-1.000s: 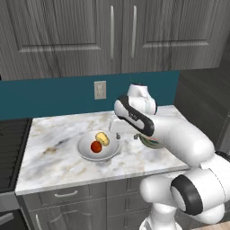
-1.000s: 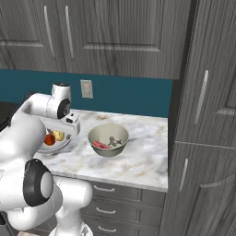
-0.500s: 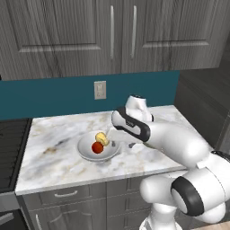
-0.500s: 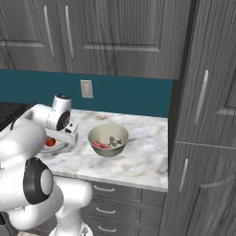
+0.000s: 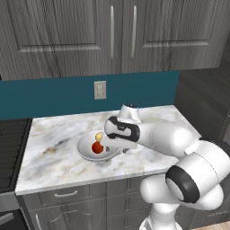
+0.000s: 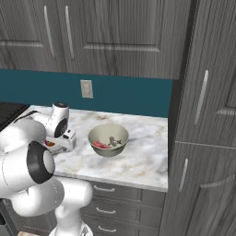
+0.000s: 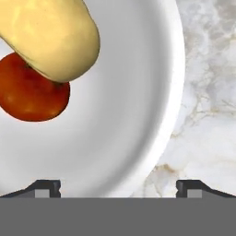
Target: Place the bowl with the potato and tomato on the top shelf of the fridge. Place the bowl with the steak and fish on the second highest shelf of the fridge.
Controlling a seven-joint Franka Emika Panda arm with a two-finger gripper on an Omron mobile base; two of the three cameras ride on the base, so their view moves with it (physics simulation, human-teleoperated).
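Note:
A white bowl [image 5: 86,149] stands on the marble counter [image 5: 54,157], holding a red tomato [image 5: 96,147] and a yellow potato [image 5: 98,136]. My gripper [image 5: 118,150] is down at that bowl's right rim. In the hand view the gripper [image 7: 119,186] is open, its fingertips [image 7: 46,187] wide apart and the rim of the bowl [image 7: 133,115] running between them, with the potato [image 7: 53,37] and tomato [image 7: 32,92] just beyond. A beige bowl [image 6: 108,139] with the red steak [image 6: 99,145] and grey fish [image 6: 114,140] sits further right on the counter, apart from the gripper [image 6: 60,148].
A wall outlet [image 5: 100,90] is on the teal backsplash. The dark stove [image 5: 9,152] borders the counter's left end. Tall grey cabinet doors [image 6: 203,115] stand right of the counter, and upper cabinets [image 5: 112,36] hang above it.
The hand has swung left and come down from above the counter to the white bowl's right rim. Both bowls have stayed in place.

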